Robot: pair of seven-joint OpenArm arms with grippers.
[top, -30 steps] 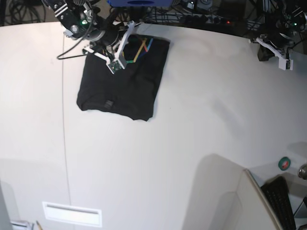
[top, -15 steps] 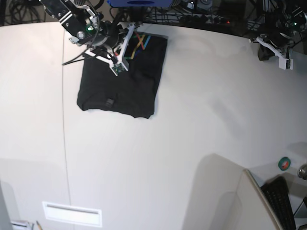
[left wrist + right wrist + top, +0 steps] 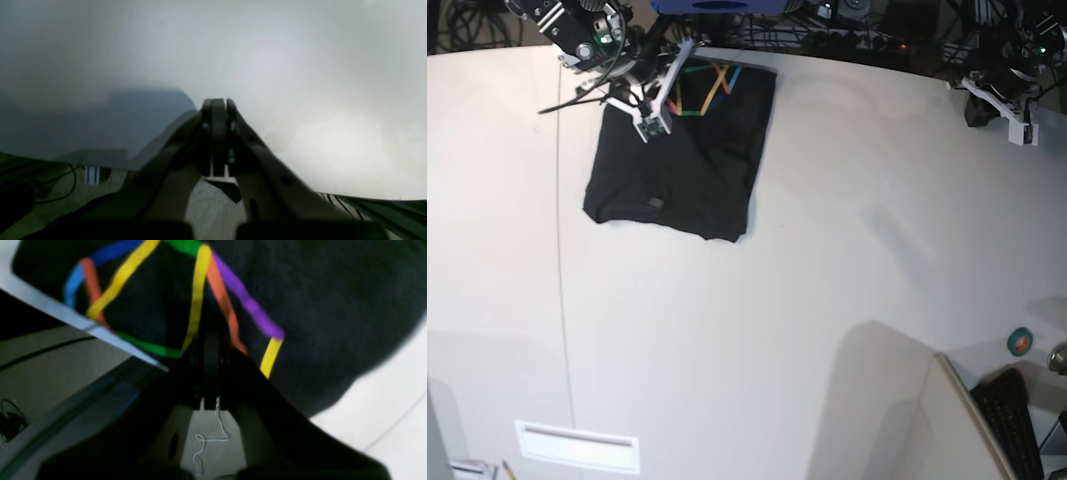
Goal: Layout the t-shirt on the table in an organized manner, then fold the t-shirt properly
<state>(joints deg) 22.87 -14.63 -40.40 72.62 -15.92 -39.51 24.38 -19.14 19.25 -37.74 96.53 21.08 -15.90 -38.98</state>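
Note:
The black t-shirt (image 3: 677,170) lies folded into a rough rectangle at the far left of the white table (image 3: 847,260), with its rainbow line print (image 3: 702,85) showing near the far edge. My right gripper (image 3: 649,125) is shut, tips down on the shirt's upper left part. The right wrist view shows the right gripper (image 3: 210,336) against the print (image 3: 196,290), with no cloth visible between the fingers. My left gripper (image 3: 1027,135) hovers shut and empty at the table's far right. In the left wrist view the left gripper (image 3: 218,103) is over bare table (image 3: 283,66).
A thin dark seam (image 3: 562,260) runs down the table left of the shirt. The far table edge (image 3: 83,326) is close behind the shirt, with cables and a blue object (image 3: 717,5) beyond. A green tape roll (image 3: 1019,342) and a keyboard (image 3: 1012,420) sit at the near right.
My right gripper has moved toward the far edge and to the left, and the t-shirt has slid slightly the same way. More of the rainbow print shows now. The left arm has not moved.

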